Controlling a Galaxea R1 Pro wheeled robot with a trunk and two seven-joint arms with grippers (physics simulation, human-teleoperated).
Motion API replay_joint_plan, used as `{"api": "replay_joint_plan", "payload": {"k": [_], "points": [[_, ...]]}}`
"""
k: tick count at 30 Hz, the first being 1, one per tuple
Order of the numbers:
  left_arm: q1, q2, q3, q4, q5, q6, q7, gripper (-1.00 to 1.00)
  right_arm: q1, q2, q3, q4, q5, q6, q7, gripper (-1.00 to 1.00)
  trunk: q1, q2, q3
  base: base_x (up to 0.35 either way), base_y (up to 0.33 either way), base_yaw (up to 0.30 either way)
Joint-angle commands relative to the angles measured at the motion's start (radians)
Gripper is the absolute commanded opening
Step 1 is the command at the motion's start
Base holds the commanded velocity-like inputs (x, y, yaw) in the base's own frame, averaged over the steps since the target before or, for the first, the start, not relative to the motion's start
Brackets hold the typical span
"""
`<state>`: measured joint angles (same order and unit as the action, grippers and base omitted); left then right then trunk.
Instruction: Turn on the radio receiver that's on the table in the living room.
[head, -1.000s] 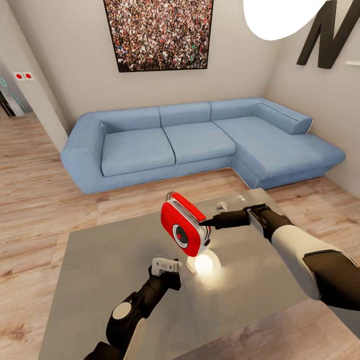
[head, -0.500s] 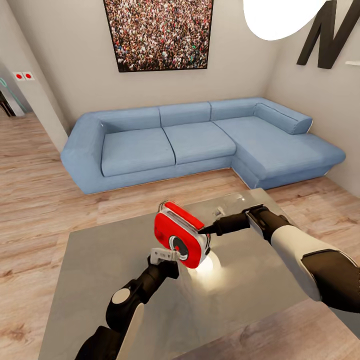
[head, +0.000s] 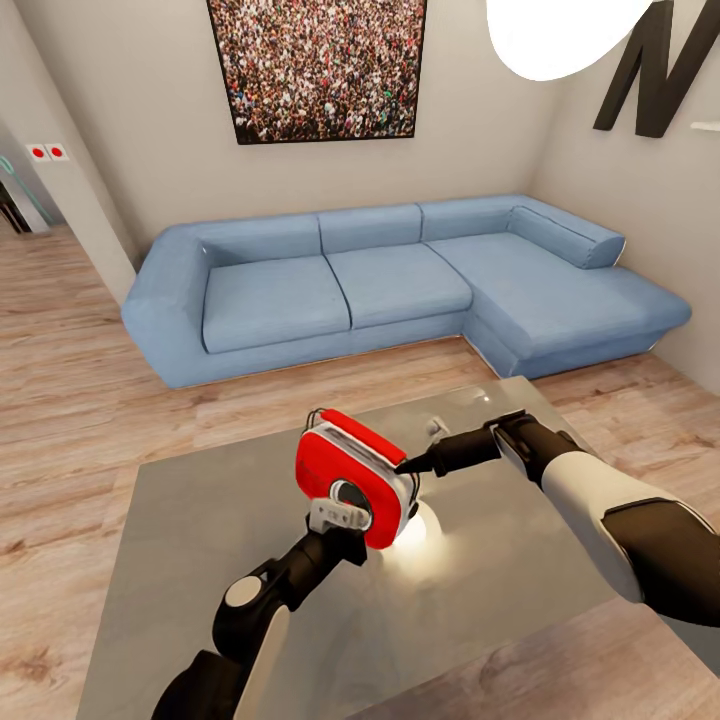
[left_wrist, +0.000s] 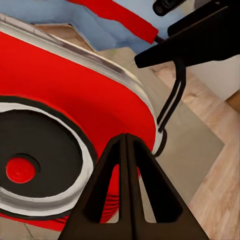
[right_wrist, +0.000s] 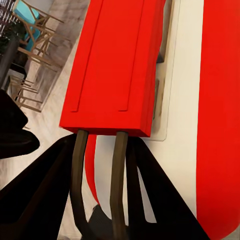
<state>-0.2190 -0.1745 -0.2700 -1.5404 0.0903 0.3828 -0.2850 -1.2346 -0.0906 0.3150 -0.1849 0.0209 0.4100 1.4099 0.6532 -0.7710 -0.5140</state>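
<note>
Right gripper (head: 405, 466) clamped on the wire legs of the red top handle (right_wrist: 117, 60), holding the radio receiver (head: 350, 478) up off the table (head: 180, 560), tilted, dial face toward the robot. In right wrist view both dark fingers (right_wrist: 35, 200) flank the handle wires, white-silver edge band right in front

Left gripper (head: 337, 513) at the face of the receiver, fingertips pinched together, nothing held. In left wrist view closed fingertips (left_wrist: 126, 150) sit just beside the round dial (left_wrist: 35, 165), on the red face next to its rim; contact vs. small gap: cannot tell

Receiver hangs above the glossy grey tabletop, bright reflection under it; blue sofa (head: 400, 285) well behind, across the plank floor

Step in hand, by judgement: press/poke phase, receiver presented by right arm, left tip used as a finger. Not aligned yet, tip looks off the dial centre

Next move calls for: small lateral shift of left tip onto the dial's red centre (left_wrist: 21, 170), then short push along the finger axis; right grip kept firm so the box doesn't swing on the handle wires
</note>
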Motion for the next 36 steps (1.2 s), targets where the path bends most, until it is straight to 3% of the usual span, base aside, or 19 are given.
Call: {"api": "replay_joint_plan", "payload": {"k": [1,7,8,9,11,14,20,34,35,36], "points": [[0.000,0.000,0.000,0.001,0.000,0.000,0.000,-1.00,0.000,0.000,-0.011,-0.001,-0.003,0.001,0.003,-1.00,0.000,0.000,0.000,0.000,0.000,0.000],[-0.005,0.000,0.007,0.023,-0.012,-0.003,0.005,-1.00,0.000,0.000,-0.011,-0.001,-0.004,0.001,0.017,-1.00,0.000,0.000,0.000,0.000,0.000,0.000],[-0.006,0.000,0.018,0.023,-0.031,-0.004,0.006,-1.00,0.000,-0.001,-0.011,-0.001,-0.004,0.001,0.025,-1.00,0.000,0.000,0.000,0.000,0.000,0.000],[-0.006,0.000,0.055,0.024,-0.097,-0.004,0.006,-1.00,0.000,-0.001,-0.011,-0.001,-0.004,0.001,0.041,-1.00,0.000,0.000,0.000,0.000,0.000,0.000],[-0.006,0.000,0.095,0.026,-0.161,-0.005,0.006,-1.00,0.000,-0.001,-0.011,-0.001,-0.004,0.001,0.049,-1.00,0.000,0.000,0.000,0.000,0.000,0.000],[-0.006,0.000,0.130,0.029,-0.206,-0.008,0.007,-1.00,0.000,-0.001,-0.011,-0.001,-0.004,0.001,0.054,-1.00,0.000,0.000,0.000,0.000,0.000,0.000],[-0.027,0.000,0.139,0.080,-0.218,-0.010,0.017,-1.00,0.000,-0.001,-0.011,-0.001,-0.005,0.001,0.056,-1.00,0.000,0.000,0.000,0.000,0.000,0.000],[-0.145,0.000,0.132,0.351,-0.198,-0.039,0.006,-1.00,0.000,0.000,-0.010,-0.001,-0.006,0.003,0.055,-1.00,0.000,0.000,0.000,0.000,0.000,0.000],[-0.147,0.000,0.129,0.354,-0.193,-0.041,0.001,-1.00,0.000,0.001,-0.010,0.000,-0.006,0.003,0.055,-1.00,0.000,0.000,0.000,0.000,0.000,0.000],[-0.149,0.000,0.120,0.357,-0.158,-0.044,-0.013,-1.00,0.000,0.004,-0.010,0.000,-0.006,0.003,0.054,-1.00,0.000,0.000,0.000,0.000,0.000,0.000]]}}
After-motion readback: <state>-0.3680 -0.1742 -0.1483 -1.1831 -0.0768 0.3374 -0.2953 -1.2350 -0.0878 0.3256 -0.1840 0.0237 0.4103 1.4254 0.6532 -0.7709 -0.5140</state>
